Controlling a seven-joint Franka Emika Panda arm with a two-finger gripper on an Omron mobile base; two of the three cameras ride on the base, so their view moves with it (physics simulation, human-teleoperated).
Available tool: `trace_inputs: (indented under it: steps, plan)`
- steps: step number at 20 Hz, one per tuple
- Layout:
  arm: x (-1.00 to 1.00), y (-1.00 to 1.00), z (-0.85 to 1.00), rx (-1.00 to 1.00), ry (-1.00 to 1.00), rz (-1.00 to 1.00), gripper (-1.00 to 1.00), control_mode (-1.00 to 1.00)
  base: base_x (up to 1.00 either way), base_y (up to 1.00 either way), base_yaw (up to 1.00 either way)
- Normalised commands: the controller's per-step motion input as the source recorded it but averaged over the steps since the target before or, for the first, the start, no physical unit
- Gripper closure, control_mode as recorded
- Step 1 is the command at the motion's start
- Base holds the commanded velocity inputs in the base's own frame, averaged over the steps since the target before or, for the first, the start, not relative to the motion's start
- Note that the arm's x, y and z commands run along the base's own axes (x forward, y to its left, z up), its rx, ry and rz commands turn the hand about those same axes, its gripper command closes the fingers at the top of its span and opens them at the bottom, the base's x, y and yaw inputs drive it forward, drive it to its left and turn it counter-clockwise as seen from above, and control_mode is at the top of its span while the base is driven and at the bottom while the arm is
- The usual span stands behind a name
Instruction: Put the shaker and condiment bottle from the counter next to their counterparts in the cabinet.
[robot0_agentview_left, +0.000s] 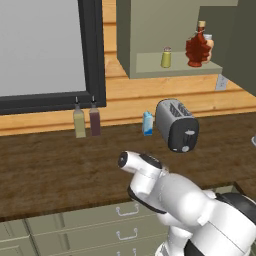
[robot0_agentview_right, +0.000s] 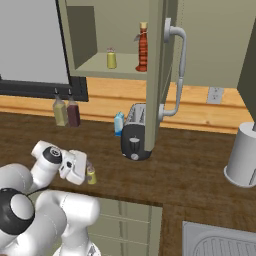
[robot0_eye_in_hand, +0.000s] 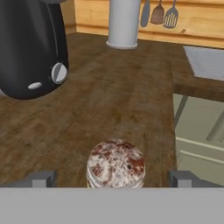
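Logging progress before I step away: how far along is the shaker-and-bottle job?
Done: the tall dark red ribbed bottle stands on the olive cabinet shelf, beside the peach bottle. In hand: the open hand straddles the small yellow-green shaker on the dark wood counter, not gripped. Left: lifting it beside the shelf's matching shaker.

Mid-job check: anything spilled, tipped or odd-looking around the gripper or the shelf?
Nothing is spilled or tipped. One oddity: the shaker, between the tips of the open gripper, has a cap blotched red-brown in the hand view. The condiment bottle and the other shaker stand upright on the cabinet shelf.
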Motion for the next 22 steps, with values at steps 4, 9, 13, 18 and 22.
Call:
trace_inputs:
  steps: [4, 9, 13, 18, 22]
  plan:
    - [0.00, 0.00, -0.19, 0.00, 0.00, 0.00, -1.00, -1.00, 0.00, 0.00, 0.00]
    - [0.00, 0.00, -0.20, 0.00, 0.00, 0.00, 1.00, -1.00, 0.00, 0.00, 0.00]
    - [0.00, 0.00, -0.03, 0.03, 0.00, 0.00, 1.00, -1.00, 0.00, 0.00, 0.00]
    - [0.00, 0.00, 0.16, 0.03, 0.00, 0.00, 1.00, -1.00, 0.00, 0.00, 0.00]
    - [0.00, 0.04, 0.92, 0.04, 0.04, 0.07, 1.00, -1.00, 0.00, 0.00, 0.00]
